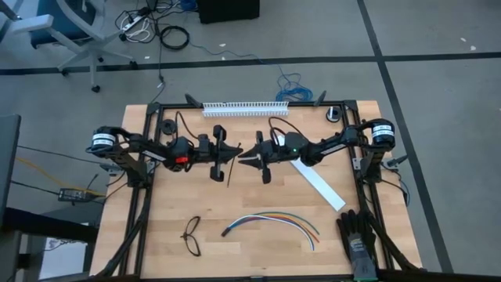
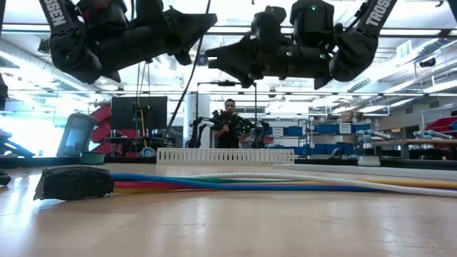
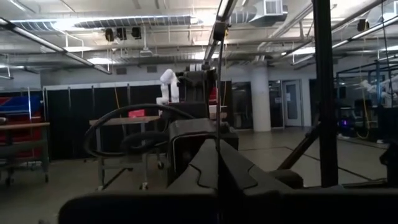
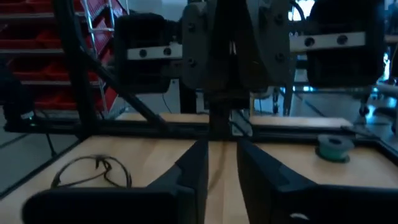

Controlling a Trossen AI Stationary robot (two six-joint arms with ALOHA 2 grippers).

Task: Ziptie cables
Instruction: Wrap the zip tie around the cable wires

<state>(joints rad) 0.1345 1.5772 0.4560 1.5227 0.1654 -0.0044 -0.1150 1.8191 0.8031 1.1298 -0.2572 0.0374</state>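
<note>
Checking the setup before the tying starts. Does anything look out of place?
Nothing looks damaged. The ziptie hangs from the left gripper, raised over mid-table facing the right gripper, while the cables lie untouched near the front edge.

Ziptie [image 1: 232, 168] under the left claw [image 1: 232, 150] is a hair-thin dark line in the high view; grip point too small to tell. In the low view both arms are cut off by the top edge. Cables [image 2: 285, 182] run out the right edge there, the far ends unseen. Left wrist view: ziptie [image 3: 219, 93] leaves the top edge. Right wrist view: glasses [image 4: 93, 171] blurred; right claw [image 4: 221, 165] fingers cropped at the bottom.
</note>
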